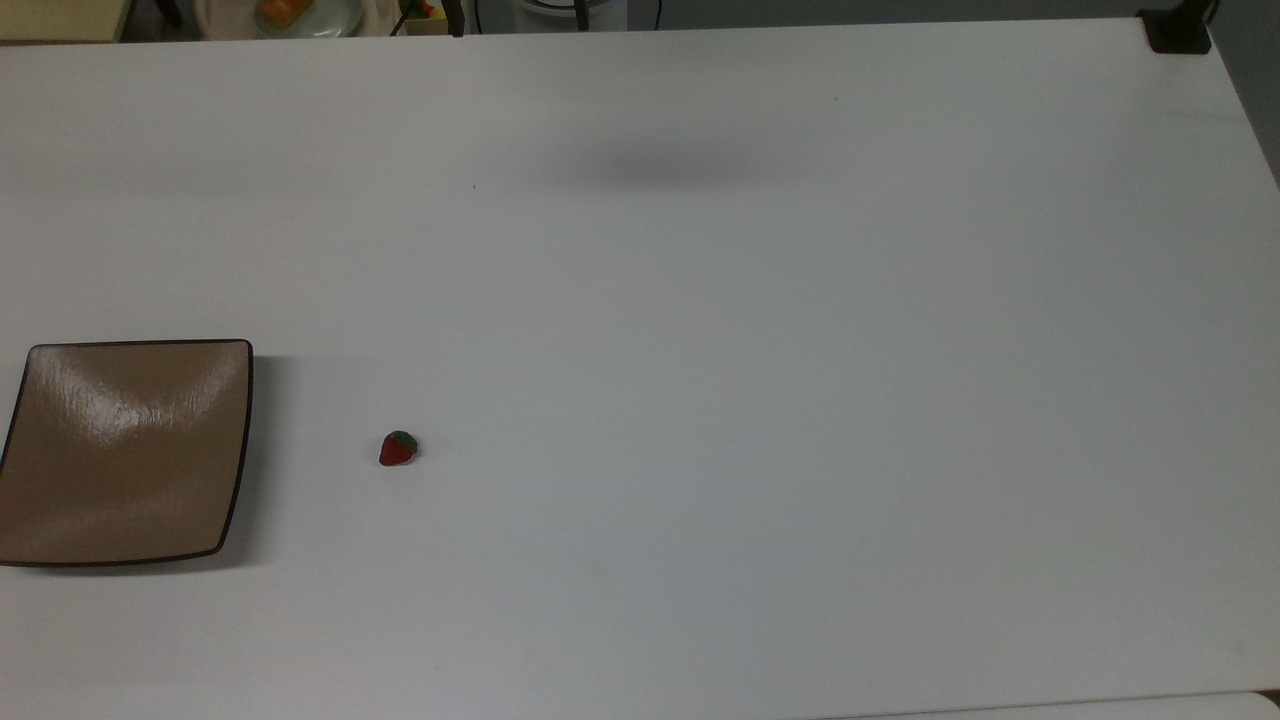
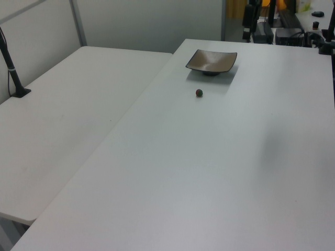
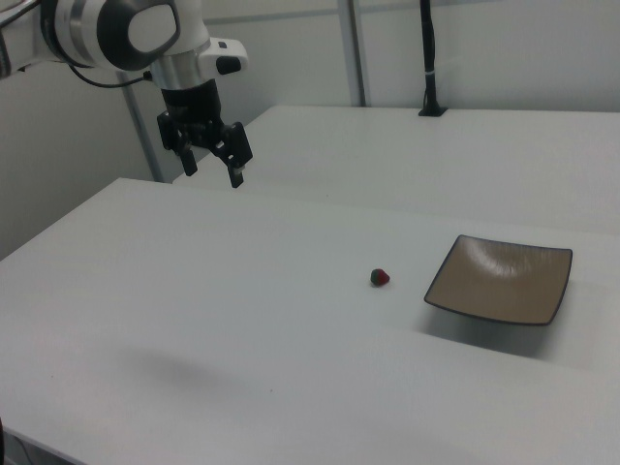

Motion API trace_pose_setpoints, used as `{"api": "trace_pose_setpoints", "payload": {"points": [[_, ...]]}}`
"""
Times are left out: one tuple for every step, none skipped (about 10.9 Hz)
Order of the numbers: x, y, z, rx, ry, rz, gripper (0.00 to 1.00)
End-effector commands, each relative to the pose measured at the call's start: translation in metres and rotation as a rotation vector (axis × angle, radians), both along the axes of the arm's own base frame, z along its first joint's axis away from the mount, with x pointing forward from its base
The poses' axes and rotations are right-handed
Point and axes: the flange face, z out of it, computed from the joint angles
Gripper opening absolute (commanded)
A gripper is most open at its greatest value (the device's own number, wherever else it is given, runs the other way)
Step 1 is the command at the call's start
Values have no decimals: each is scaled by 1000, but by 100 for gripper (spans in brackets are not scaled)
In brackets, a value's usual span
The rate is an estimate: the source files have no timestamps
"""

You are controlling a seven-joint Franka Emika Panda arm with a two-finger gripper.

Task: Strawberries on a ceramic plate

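The strawberry (image 1: 398,449) lies on the bare white table (image 1: 760,400), red with its green cap turned toward two o'clock in the top view; it sits apart from the ceramic plate (image 1: 122,452), at about three o'clock of the plate in the top view, with a clear strip of table between them; in the left view the strawberry (image 2: 199,92) lies at about seven o'clock of the plate (image 2: 211,61), and in the right view the strawberry (image 3: 380,278) lies at nine o'clock of the plate (image 3: 500,278), near it but not touching.

The plate is square, glossy tan-brown with a thin dark rim and a sunken centre, and nothing lies in it; in the top view its nine o'clock edge is cut by the frame.

In the right view the pincer (image 3: 210,164) hangs in the air on the white and black arm (image 3: 116,33), well above the table and well apart from both strawberry and plate, at roughly ten o'clock of the strawberry; its two dark fingers (image 3: 235,169) point downward and stand spread wide with nothing between them.

A soft grey shadow (image 1: 670,170) falls on the table toward twelve o'clock in the top view; a second white table (image 2: 68,120) adjoins at nine o'clock in the left view, with a black post (image 2: 11,68) standing on it.
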Motion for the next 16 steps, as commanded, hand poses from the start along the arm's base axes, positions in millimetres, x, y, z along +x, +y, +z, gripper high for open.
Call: {"api": "trace_pose_setpoints", "payload": {"points": [[3,-2,2,-10,-16,-1,100],[3,-1,2,-12,-16,0,100],[4,1,1,-12,-13,3,100],[4,1,0,-12,-12,4,100],[5,2,-1,-11,-14,2,100],[5,1,0,2,-20,0,100],[7,1,-1,3,-20,-2,100],[11,-1,-8,0,-9,-5,100],[13,-1,-11,-1,-10,1,100],[20,-3,-16,-3,-21,5,100],[22,-3,-16,-2,-35,4,100],[24,-3,-18,-3,-38,5,100],[27,-2,-19,-6,-51,6,100],[34,-3,-28,-14,-54,12,100],[39,-2,-28,-16,-84,30,100],[45,-2,-34,-20,-101,44,100]]}}
